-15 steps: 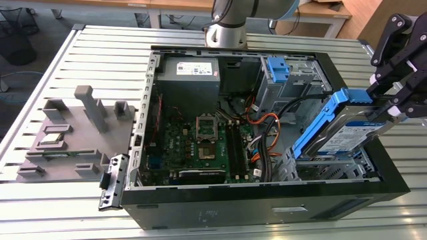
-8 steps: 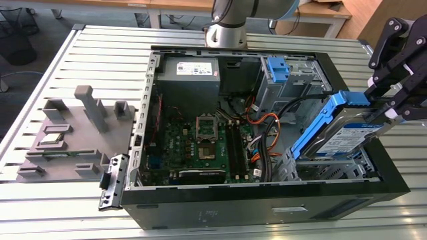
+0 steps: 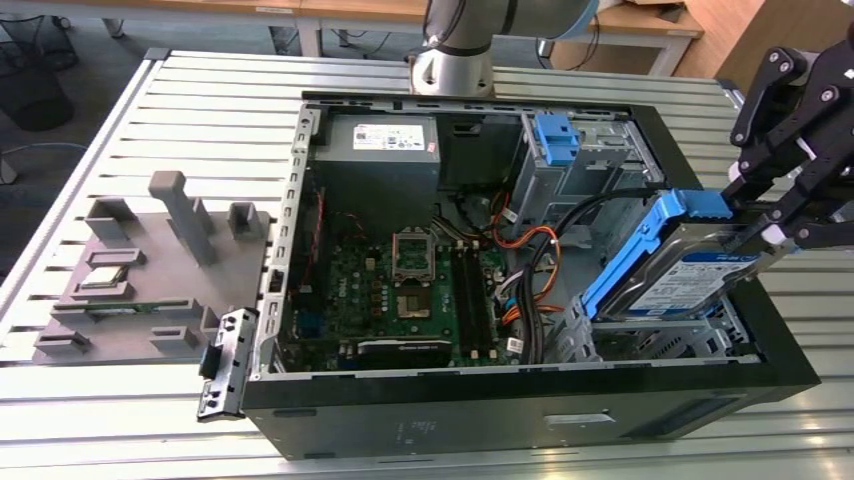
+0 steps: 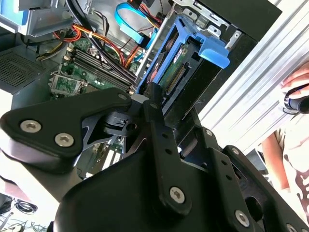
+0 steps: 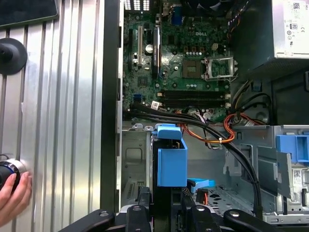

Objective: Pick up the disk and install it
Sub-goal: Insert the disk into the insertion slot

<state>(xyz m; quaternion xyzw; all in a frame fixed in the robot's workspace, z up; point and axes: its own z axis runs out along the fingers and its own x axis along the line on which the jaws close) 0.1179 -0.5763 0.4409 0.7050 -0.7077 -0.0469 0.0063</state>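
My gripper [image 3: 765, 222] is pinched shut on the high end of the disk [image 3: 687, 268]; the disk leans tilted, its low end at the metal cage [image 3: 667, 338] in the computer box [image 3: 534, 388]; I think that slant lines it up to slide in.
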